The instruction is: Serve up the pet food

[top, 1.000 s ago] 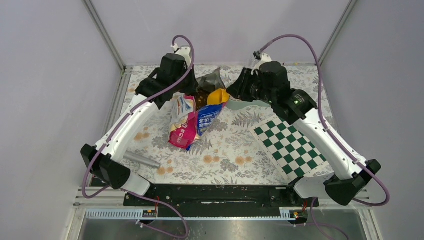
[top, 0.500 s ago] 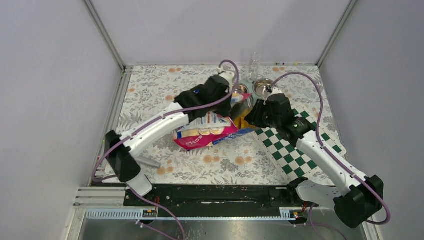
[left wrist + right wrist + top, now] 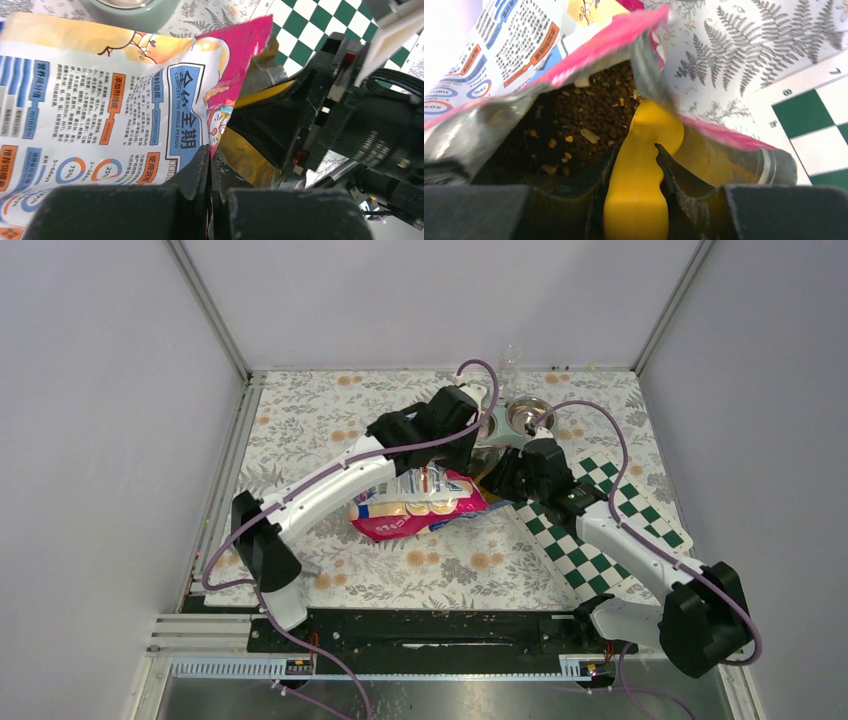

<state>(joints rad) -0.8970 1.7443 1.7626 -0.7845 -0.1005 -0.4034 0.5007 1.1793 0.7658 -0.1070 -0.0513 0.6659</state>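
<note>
right wrist view: peering into the open mouth of a glossy pink, blue and white printed bag [image 3: 499, 45] lying on the floral worktop [image 3: 300, 420]. right claw [image 3: 638, 150] partly closed, gripping a yellow plastic scoop [image 3: 644, 125] by its handle. straight ahead, slightly left, inside the bag: loose brown and tan pellets of dry pet food [image 3: 574, 115], nearer this arm; scoop's long axis pointing in. left claw [image 3: 210, 162] pinched shut on the bag's edge.

We see brown pet food [image 3: 574, 115] and a yellow scoop [image 3: 639, 165] inside the pink-and-blue bag [image 3: 410, 510], and a green-and-white checked mat [image 3: 570, 565] beside it.
</note>
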